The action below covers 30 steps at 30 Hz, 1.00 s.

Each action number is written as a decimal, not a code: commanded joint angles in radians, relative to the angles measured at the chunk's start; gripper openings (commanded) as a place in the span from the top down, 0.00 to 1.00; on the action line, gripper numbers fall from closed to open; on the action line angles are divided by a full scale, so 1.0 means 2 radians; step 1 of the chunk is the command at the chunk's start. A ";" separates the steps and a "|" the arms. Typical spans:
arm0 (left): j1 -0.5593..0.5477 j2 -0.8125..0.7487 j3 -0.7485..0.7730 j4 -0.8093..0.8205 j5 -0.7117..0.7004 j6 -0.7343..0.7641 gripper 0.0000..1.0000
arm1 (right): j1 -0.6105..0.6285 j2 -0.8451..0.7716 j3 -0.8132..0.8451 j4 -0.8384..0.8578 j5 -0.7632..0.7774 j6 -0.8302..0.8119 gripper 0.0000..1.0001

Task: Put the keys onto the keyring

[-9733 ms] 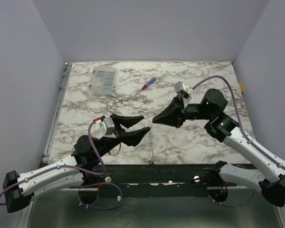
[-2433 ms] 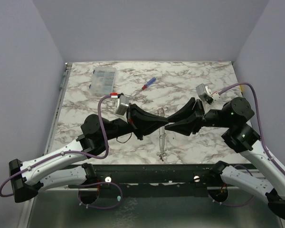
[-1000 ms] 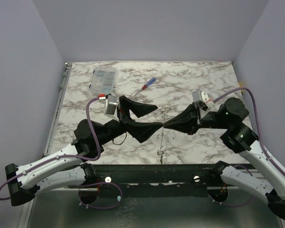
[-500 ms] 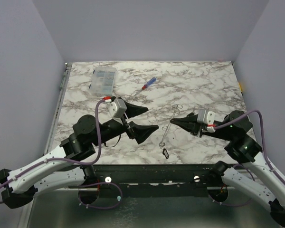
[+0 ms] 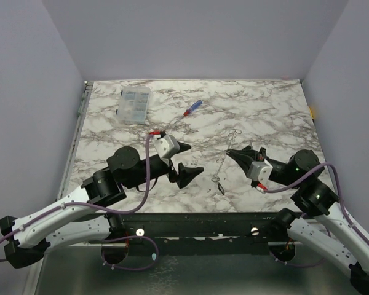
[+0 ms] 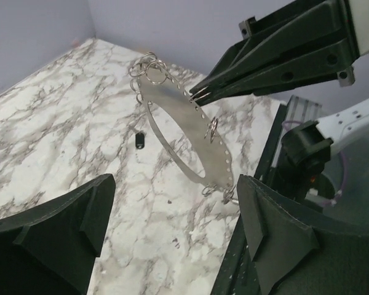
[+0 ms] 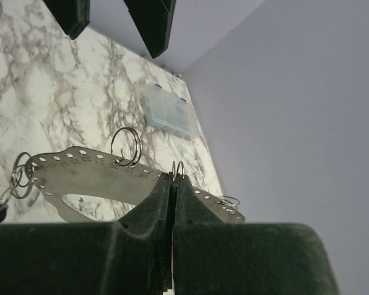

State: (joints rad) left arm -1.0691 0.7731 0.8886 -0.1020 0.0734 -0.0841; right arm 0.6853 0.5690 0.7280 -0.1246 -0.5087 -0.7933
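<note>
Top cam: left arm is bent low, reaching right. Its black two-finger left gripper (image 5: 194, 158) is spread wide w/ nothing in it. The right arm is folded and pointing left, and its black right gripper (image 5: 230, 153) is clamped on the thin pale grey holed metal strip keyring (image 5: 219, 165), held above the white marble table (image 5: 264, 110). Tiny black oval-headed key (image 5: 222, 188) is at the strip's low end, can't tell if attached.

Left wrist cam: strip is ahead of the spread fingers (image 6: 67, 215), not touching.

Right wrist cam: tips are pinched on the strip's edge, small wire rings (image 7: 126, 146) in its holes.

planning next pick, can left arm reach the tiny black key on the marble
Probably yes: the open left gripper faces the tiny black key with nothing between, though the pale perforated metal keyring hangs close.
</note>
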 commanded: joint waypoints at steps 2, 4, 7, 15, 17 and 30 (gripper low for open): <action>-0.001 0.046 0.051 -0.060 0.006 0.074 0.18 | 0.002 0.001 0.013 -0.045 -0.002 -0.103 0.99; -0.001 0.066 0.071 -0.072 0.007 0.089 0.21 | 0.002 0.002 0.020 -0.061 -0.011 -0.107 0.99; -0.001 0.094 0.106 -0.089 0.018 0.117 0.25 | 0.002 0.005 0.033 -0.084 -0.029 -0.106 0.99; -0.001 0.158 0.173 -0.119 0.041 0.200 0.35 | 0.002 0.020 0.071 -0.142 -0.068 -0.091 0.99; -0.001 0.170 0.186 -0.124 0.049 0.217 0.37 | 0.002 0.021 0.076 -0.150 -0.073 -0.085 0.99; -0.001 0.222 0.273 -0.213 0.163 0.237 0.51 | 0.002 0.027 0.084 -0.171 -0.087 -0.036 0.99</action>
State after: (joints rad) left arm -1.0691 1.2026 1.3811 -0.4274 0.2882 0.3679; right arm 0.6853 0.6239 0.8528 -0.4591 -0.6479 -0.9085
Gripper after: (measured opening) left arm 0.515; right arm 0.022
